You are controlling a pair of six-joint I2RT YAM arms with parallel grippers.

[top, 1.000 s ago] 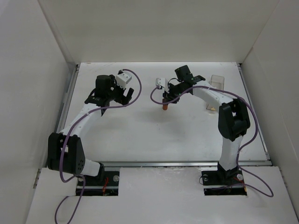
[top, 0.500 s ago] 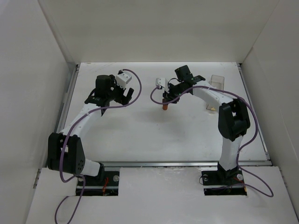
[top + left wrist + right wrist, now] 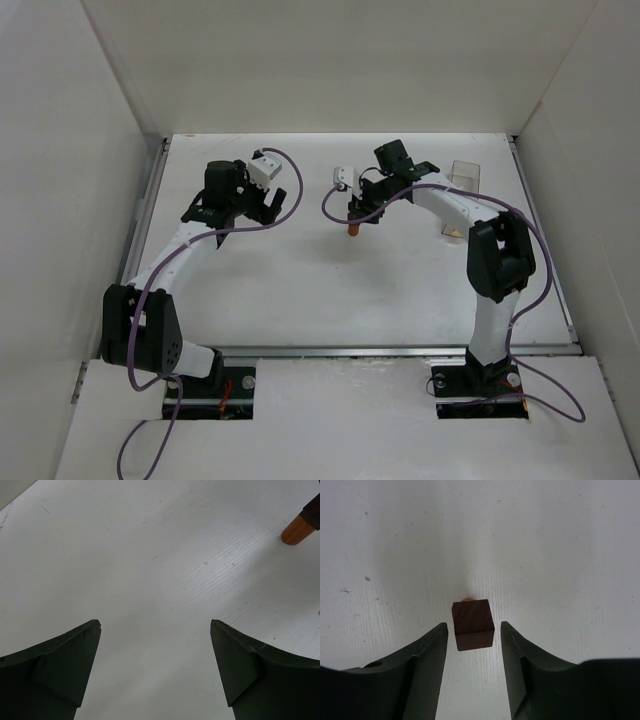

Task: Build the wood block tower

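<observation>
Dark brown cube (image 3: 473,615): middle of the right wrist view, seated on the orange-brown cylinder (image 3: 298,529), which shows only as a sliver past the cube's top edge.
Right gripper (image 3: 474,624): jaws parted, one on each side of the cube, with a thin gap on each side.
Left gripper (image 3: 155,625): jaws spread wide over bare table (image 3: 300,290), gripping nothing; the cylinder sits in its view's upper right corner.
Clear container (image 3: 463,176): upper right of the overhead view, well apart from the tower.
Obstruction: from overhead, the right gripper hides the cube.

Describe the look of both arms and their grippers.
Left arm and right arm alike: white links, black joints, a purple cable looping along each, a white camera box at each wrist. Left gripper and right gripper have dark, tapering jaws.
</observation>
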